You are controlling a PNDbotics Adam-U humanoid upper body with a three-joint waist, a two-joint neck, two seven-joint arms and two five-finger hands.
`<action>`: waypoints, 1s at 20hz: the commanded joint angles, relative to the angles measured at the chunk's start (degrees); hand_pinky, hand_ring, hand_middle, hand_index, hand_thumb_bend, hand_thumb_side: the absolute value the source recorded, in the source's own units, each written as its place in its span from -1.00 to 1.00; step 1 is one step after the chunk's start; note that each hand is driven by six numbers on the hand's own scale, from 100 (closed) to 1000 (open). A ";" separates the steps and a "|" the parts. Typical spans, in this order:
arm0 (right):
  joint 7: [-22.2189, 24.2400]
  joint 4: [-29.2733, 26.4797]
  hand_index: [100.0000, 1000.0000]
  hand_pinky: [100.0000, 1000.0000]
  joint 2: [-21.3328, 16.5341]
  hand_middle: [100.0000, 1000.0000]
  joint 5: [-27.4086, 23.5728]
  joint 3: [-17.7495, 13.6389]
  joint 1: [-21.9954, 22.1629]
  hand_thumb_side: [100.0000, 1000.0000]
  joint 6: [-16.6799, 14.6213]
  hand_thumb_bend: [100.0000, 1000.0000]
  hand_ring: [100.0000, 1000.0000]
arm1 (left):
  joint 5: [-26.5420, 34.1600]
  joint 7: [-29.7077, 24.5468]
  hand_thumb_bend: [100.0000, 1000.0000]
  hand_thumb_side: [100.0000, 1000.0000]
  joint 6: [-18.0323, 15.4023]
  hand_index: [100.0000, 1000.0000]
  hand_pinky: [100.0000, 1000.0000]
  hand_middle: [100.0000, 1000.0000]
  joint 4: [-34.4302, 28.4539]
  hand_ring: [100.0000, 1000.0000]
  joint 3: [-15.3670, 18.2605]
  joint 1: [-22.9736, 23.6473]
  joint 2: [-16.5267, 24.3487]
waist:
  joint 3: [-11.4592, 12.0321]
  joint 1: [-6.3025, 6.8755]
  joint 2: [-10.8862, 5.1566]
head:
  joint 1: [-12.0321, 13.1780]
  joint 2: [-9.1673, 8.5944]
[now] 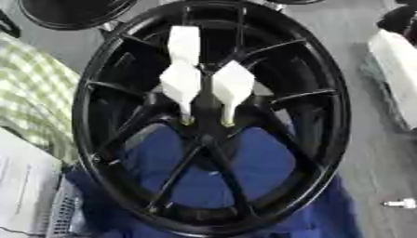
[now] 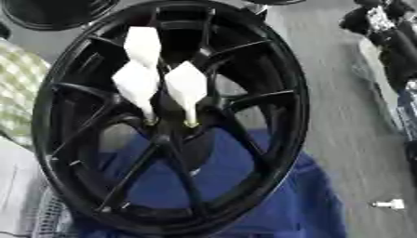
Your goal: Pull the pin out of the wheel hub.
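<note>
I saw the black wheel [image 1: 213,116] filling the view, lying on blue cloth [image 1: 244,162], a checked cloth [image 1: 32,93] at nine o'clock. Three white pins [image 1: 181,83] stood in the hub, tips down toward the centre. A small white part [image 1: 400,203] lay at four o'clock. At one o'clock my right hand [image 2: 383,21] showed dimly; I could not tell its fingers' state.

Wheel hub [image 1: 211,116] on cloth [image 1: 269,167]; pins [image 1: 199,86] at centre, apparently inserted; small part [image 1: 400,203] lower right.
</note>
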 commanded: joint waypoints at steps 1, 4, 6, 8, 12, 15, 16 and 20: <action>-0.06 -1.28 0.52 0.69 -1.77 0.13 -0.36 -0.65 -0.30 0.16 0.06 -1.00 0.33 | 0.14 -0.29 0.24 -0.34 0.05 0.56 0.43 0.35 -0.56 0.34 0.96 -1.02 1.34 | -0.04 0.01 -1.46 | 0.19 -0.35; -0.04 -1.31 0.52 0.69 -1.77 0.13 -0.38 -0.62 -0.27 0.15 0.12 -1.00 0.33 | 0.06 -0.44 0.24 -0.34 0.16 0.56 0.44 0.35 -0.55 0.34 0.93 -1.02 1.29 | -0.08 0.13 -1.60 | 0.20 -0.35; -0.02 -1.34 0.52 0.69 -1.78 0.13 -0.40 -0.60 -0.26 0.15 0.15 -1.00 0.33 | 0.02 -0.59 0.24 -0.34 0.21 0.56 0.44 0.35 -0.48 0.34 0.86 -1.09 1.20 | -0.10 0.17 -1.71 | 0.21 -0.32; -0.02 -1.36 0.52 0.69 -1.80 0.13 -0.44 -0.60 -0.26 0.14 0.15 -1.00 0.33 | 0.02 -0.74 0.24 -0.34 0.24 0.56 0.44 0.35 -0.32 0.34 0.79 -1.22 1.04 | -0.14 0.19 -1.79 | 0.28 -0.30; 0.04 -1.35 0.52 0.69 -1.84 0.13 -0.49 -0.52 -0.22 0.14 0.20 -1.00 0.33 | 0.04 -2.87 0.24 -0.33 0.06 0.57 0.45 0.36 0.78 0.35 -0.40 -1.89 0.66 | -0.22 0.25 -1.82 | 0.56 -0.35; 0.19 -1.33 0.52 0.69 -1.86 0.13 -0.46 -0.36 -0.30 0.14 0.25 -1.00 0.33 | -0.47 -7.10 0.24 -0.32 -0.43 0.59 0.47 0.37 2.76 0.36 -2.58 -3.93 -0.44 | -0.27 0.26 -1.79 | 0.84 -0.43; 0.25 -1.33 0.52 0.69 -1.87 0.13 -0.44 -0.29 -0.33 0.14 0.26 -1.00 0.33 | -1.04 -8.98 0.25 -0.32 -0.71 0.60 0.47 0.38 3.67 0.37 -3.57 -4.87 -1.00 | -0.31 0.26 -1.77 | 0.96 -0.46; 0.39 -1.26 0.52 0.69 -1.92 0.13 -0.32 -0.17 -0.29 0.15 0.29 -1.00 0.33 | -3.59 -16.01 0.24 -0.34 -2.46 0.61 0.49 0.38 7.84 0.38 -6.79 -8.31 -3.47 | -0.49 0.32 -1.60 | 1.37 -0.51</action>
